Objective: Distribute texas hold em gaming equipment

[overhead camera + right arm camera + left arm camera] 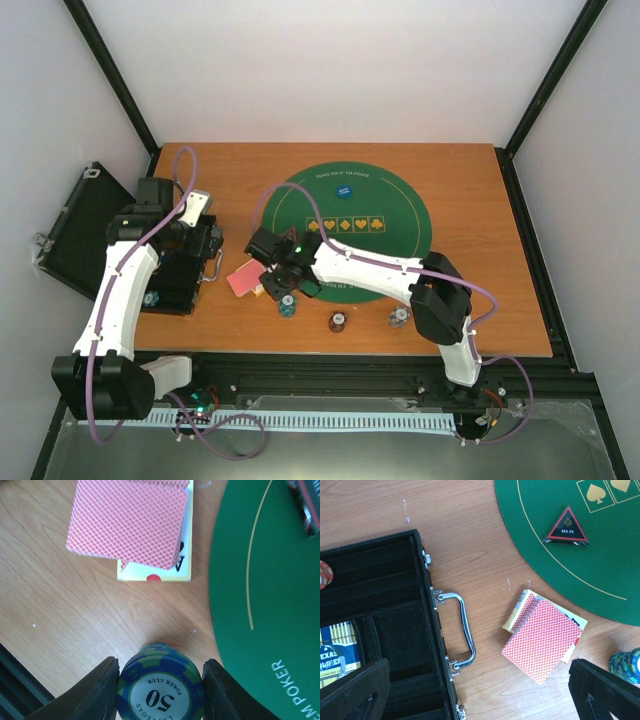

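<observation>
A stack of blue-and-green striped poker chips [161, 690] marked 50 stands on the wood just off the green felt mat [280, 605]. My right gripper [160, 690] is shut on that stack [288, 306], a finger pressed to each side. Red-backed playing cards [127, 520] lie fanned over a yellow-edged card a little beyond it. The black red-edged triangle marker [566, 527] sits on the mat. A blue button disc [343, 190] lies near the mat's far side. My left gripper [480, 695] hangs open over bare wood between the case handle [462, 630] and the cards [542, 640].
The black hinged case [380, 580] lies open at the left, with a red chip [324, 575] and a printed Texas Hold'em pack [335, 655] inside. Two more chip stacks [338, 321] [399, 318] stand near the table's front edge. The lid [80, 225] overhangs the left side.
</observation>
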